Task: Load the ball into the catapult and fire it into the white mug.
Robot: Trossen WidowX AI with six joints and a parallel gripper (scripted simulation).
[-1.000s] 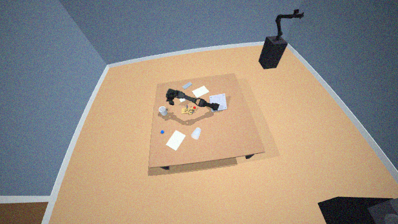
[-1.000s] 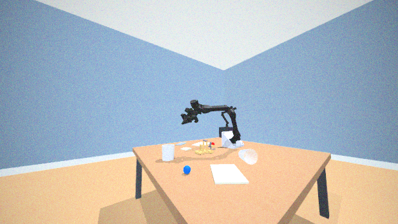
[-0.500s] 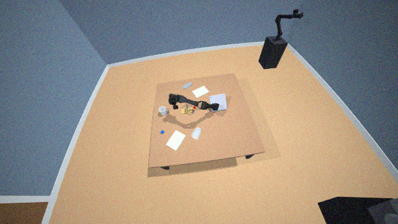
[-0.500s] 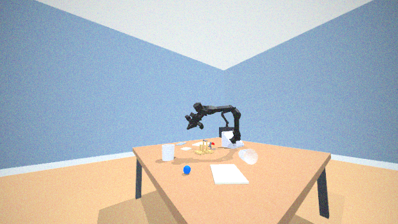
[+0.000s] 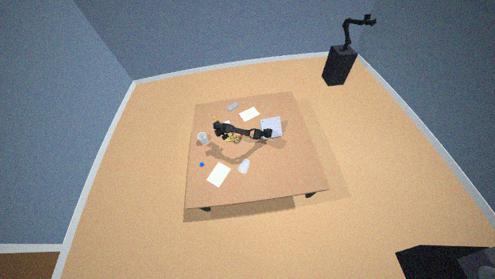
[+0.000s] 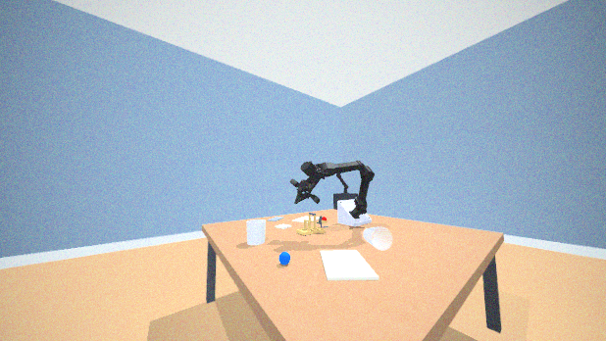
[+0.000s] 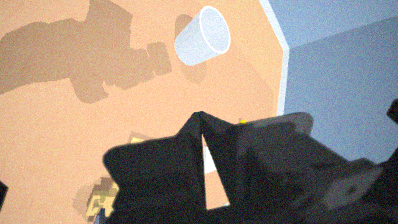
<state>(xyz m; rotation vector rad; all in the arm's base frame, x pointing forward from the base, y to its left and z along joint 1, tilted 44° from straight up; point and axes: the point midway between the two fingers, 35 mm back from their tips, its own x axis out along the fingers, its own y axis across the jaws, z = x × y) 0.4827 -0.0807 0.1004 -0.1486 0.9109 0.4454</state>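
Note:
The white mug (image 5: 203, 139) (image 6: 256, 232) (image 7: 192, 46) stands upright near the table's left edge. The yellow catapult (image 5: 233, 139) (image 6: 305, 232) (image 7: 99, 204) stands on the table to the right of the mug in the top and exterior views; the fingers partly hide it in the wrist view. A small red round thing (image 5: 242, 135) (image 6: 324, 219) is at the catapult's right end; whether it rests in the cup cannot be told. A blue ball (image 5: 202, 164) (image 6: 284, 259) lies on the table. My gripper (image 6: 296, 201) (image 7: 198, 116) is shut and empty, tilted downward above the catapult's mug side.
A translucent cup (image 5: 243, 166) (image 6: 378, 238) lies on its side. A white pad (image 5: 219, 175) (image 6: 348, 265) lies near it. A small yellow thing (image 5: 214, 118) (image 7: 243, 121), another white sheet (image 5: 249, 114) and a grey block (image 5: 232, 107) are on the far side.

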